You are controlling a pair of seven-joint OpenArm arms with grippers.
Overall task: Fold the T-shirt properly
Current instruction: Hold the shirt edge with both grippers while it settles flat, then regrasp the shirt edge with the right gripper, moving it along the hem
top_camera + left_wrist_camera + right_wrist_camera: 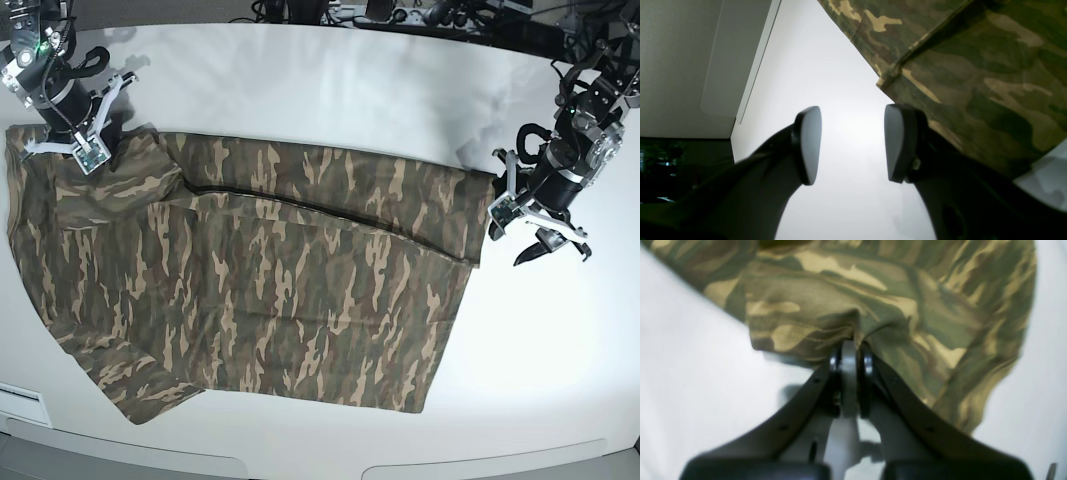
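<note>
right gripper (849, 350) pinch point under t-shirt (260, 290) fold

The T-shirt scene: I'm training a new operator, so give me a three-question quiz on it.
1. True or false: the right gripper is shut on the T-shirt.
2. Which gripper stands open over the bare table? A) left B) right C) both
3. Fill in: in the base view, the left gripper is just off the T-shirt's ____ edge.

Key: 1 true: the cloth bunches at its closed tips. 2 A: the left gripper's pads stand apart with only white table between them. 3 right.
</note>
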